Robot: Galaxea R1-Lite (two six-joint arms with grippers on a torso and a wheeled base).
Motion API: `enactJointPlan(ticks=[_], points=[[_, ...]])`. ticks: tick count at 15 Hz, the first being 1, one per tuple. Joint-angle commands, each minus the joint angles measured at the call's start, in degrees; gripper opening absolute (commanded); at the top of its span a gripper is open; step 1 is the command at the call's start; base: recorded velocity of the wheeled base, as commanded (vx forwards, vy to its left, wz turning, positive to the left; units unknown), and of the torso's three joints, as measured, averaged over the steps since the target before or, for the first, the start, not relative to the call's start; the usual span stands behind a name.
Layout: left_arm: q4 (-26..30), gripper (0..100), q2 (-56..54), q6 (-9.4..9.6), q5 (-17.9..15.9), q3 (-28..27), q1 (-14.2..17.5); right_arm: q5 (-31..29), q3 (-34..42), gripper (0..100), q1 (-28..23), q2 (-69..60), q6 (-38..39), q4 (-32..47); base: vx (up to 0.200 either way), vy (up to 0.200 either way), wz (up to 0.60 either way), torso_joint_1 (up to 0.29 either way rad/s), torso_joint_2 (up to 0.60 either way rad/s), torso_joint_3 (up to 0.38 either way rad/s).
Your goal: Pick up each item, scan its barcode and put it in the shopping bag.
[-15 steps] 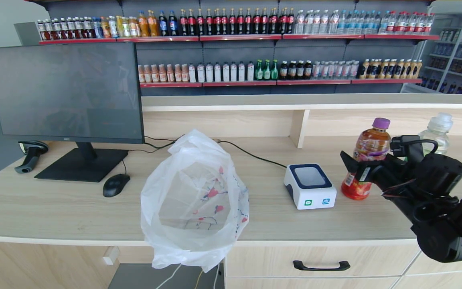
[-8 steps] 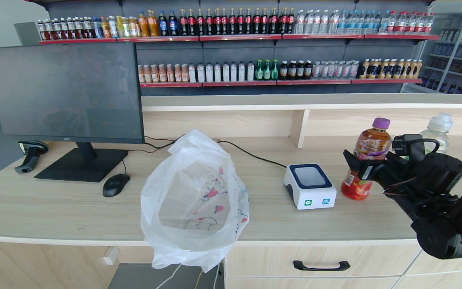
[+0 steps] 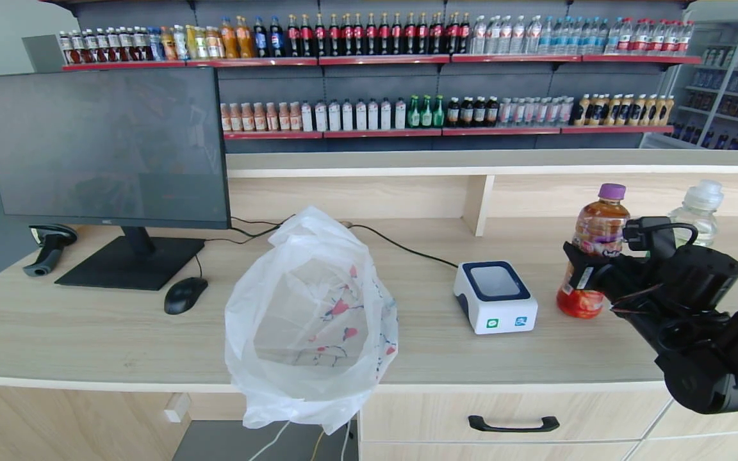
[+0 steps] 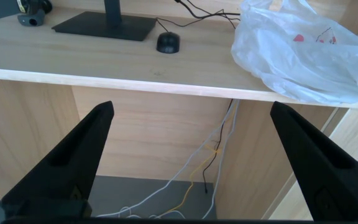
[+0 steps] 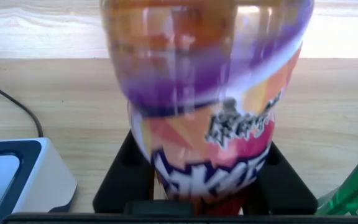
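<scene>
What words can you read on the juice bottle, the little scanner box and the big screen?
Juice bottle: big letters on its label, too blurred to read.
Scanner: two small signs, one green, one blue; no readable words.
Monitor: tiny mark on its lower edge, too small to read.
Shelf bottles: labels too small.

Right of centre: upright juice bottle [image 3: 599, 227], orange with purple cap, clasped at mid-height by the right tool [image 3: 587, 272]. Far right, behind it: upright clear water bottle [image 3: 696, 214], white cap. Centre-right: white scanner [image 3: 496, 296], dark window facing up. Lower centre: translucent white shopping bag [image 3: 311, 320], red-printed, mouth open, overhanging the front edge of the tabletop [image 3: 87, 333].
</scene>
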State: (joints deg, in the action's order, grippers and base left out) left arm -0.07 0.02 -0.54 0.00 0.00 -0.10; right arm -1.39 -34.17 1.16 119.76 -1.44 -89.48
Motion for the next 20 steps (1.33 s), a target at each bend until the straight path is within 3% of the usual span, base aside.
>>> enactJointPlan(ticks=[1, 11, 20], points=[[-0.01, 100, -0.02, 0.01, 0.0, 0.0, 0.01, 0.07, 0.07, 0, 0.07, -0.23, 0.03, -0.52, 0.0, 0.0, 0.0, 0.0, 0.0, 0.0], [-0.01, 100, -0.02, 0.01, 0.0, 0.0, 0.01, 0.07, -0.11, 0, 0.07, -0.93, 0.12, -0.52, 0.0, 0.0, 0.0, 0.0, 0.0, 0.0], [-0.01, 100, -0.02, 0.01, 0.0, 0.0, 0.01, -0.1, 0.77, 0, -0.1, -10.51, 0.38, -0.52, 0.0, 0.0, 0.0, 0.0, 0.0, 0.0]])
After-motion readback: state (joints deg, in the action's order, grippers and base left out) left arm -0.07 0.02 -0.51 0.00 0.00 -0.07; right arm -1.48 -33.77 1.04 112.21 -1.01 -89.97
